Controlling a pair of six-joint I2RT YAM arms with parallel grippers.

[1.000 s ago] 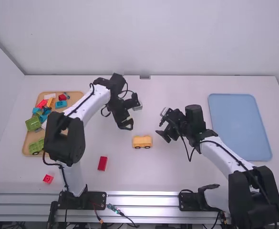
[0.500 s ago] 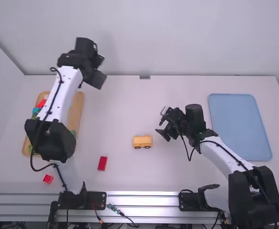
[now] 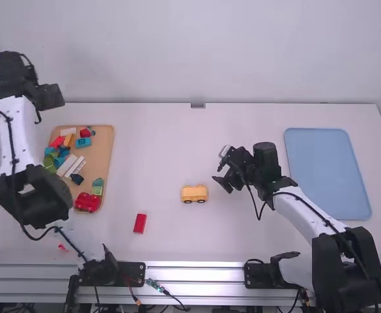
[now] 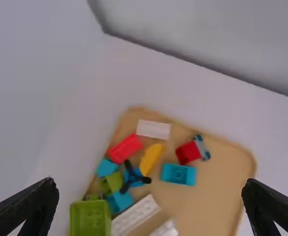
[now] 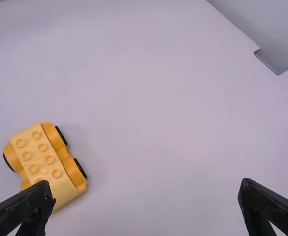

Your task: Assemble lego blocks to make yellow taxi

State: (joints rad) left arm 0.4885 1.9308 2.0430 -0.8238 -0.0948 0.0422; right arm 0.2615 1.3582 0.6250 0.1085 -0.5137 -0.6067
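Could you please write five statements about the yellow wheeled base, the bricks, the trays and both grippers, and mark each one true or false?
1. The left gripper and the right gripper both have open fingers. True.
2. The yellow wheeled base lies on its side. False: it stands on its wheels, studs up.
3. A red brick lies on the table outside the tan tray. True.
4. The left gripper is over the blue tray. False: it is near the far end of the tan tray.
5. The right gripper holds the yellow wheeled base. False: the base rests on the table, apart from the fingers.
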